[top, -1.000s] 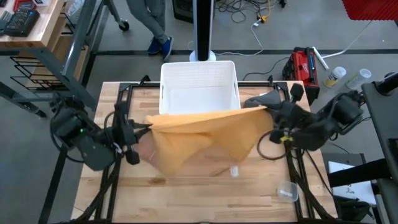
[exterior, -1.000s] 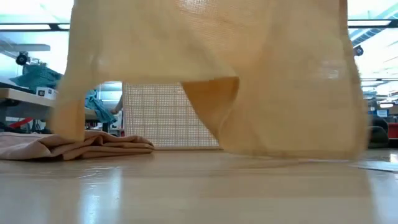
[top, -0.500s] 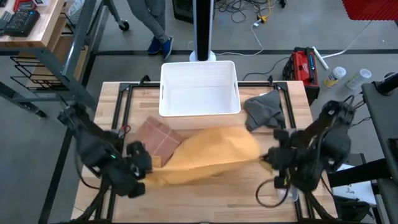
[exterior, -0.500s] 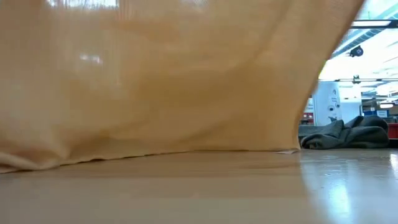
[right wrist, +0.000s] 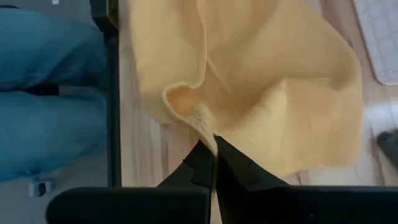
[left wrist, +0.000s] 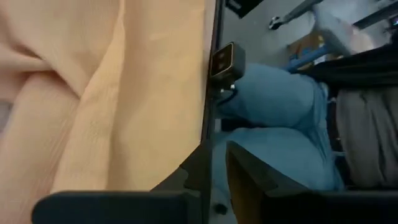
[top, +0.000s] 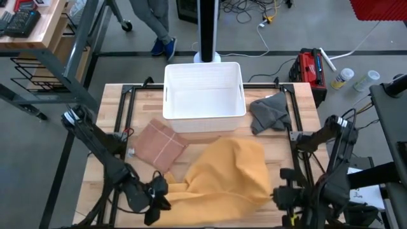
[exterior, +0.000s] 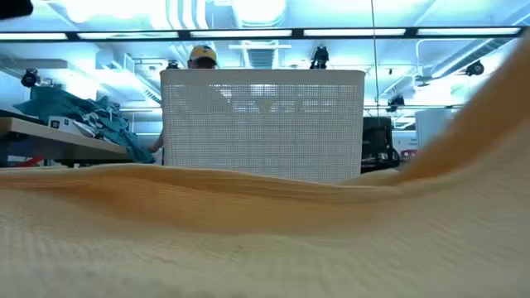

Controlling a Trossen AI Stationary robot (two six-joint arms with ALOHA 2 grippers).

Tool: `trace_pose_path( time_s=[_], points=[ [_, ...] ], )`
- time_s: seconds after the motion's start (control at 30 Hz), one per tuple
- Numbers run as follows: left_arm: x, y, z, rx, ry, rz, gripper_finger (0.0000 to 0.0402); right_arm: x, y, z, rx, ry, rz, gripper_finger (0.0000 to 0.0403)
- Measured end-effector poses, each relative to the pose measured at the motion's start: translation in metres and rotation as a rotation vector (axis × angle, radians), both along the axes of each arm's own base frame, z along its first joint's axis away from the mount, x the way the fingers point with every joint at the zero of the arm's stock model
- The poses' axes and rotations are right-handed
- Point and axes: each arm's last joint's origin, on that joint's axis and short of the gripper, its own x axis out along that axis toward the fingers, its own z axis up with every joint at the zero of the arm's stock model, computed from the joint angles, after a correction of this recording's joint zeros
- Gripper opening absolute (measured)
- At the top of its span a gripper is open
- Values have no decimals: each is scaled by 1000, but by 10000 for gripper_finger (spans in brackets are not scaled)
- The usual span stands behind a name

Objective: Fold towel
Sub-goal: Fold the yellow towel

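**Yellow towel held at the table's near edge by the right pincer**

At the left of the high view, the left pincer (top: 156, 194) is seen low at the table's (top: 280, 152) near edge, at the near-left corner of the yellow towel (top: 222, 175). In the left wrist view the dark fingers (left wrist: 205, 163) are seen slightly apart at the towel's (left wrist: 124, 93) edge, with no cloth pinched between them. A person's blue-clad legs (left wrist: 273, 124) are shown just beyond the table's edge.

Behind the left pincer, a folded reddish-brown cloth (top: 161, 143) is laid flat on the table, touching or just beside the towel's left side. Farther back, at the middle of the table, a white basket (top: 204, 90) is placed against the far edge; it is also seen upright in the low view (exterior: 262, 124) beyond the towel.

The towel is spread in a rumpled heap over the near middle of the table, its far corner just short of the basket. In the low view its weave (exterior: 248, 240) fills the whole lower part.

To the right of the basket a crumpled grey cloth (top: 269, 113) is left, apart from the towel.

At the right, the right pincer (top: 283, 196) is held at the towel's near-right corner. In the right wrist view its fingers (right wrist: 200, 163) are closed tight on a pinched fold of the towel (right wrist: 261, 81), with the rest of the cloth draped across the wood.
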Motion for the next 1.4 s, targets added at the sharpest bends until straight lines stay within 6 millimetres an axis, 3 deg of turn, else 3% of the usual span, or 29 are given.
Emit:
trace_pose_path(
  time_s=[0.27,0.53,0.67,0.8,1.07,1.17,1.4],
  points=[
    [7,-12,-48,112,97,-18,37,5,16,-18,-21,27,21,0],
    [15,-30,-69,427,497,-104,46,7,21,-26,-40,39,32,0],
    [20,-36,-72,607,637,-92,62,7,20,-26,-40,39,32,0],
    [27,-48,-72,694,660,-128,77,7,20,-26,-36,38,25,0],
    [20,-72,-41,733,554,-174,76,7,20,-26,-38,38,27,0],
    [16,-73,-36,803,496,-152,83,7,21,-27,-48,40,42,0],
    [13,-64,-48,892,477,-114,136,8,21,-27,-50,38,43,0]
  ],
)
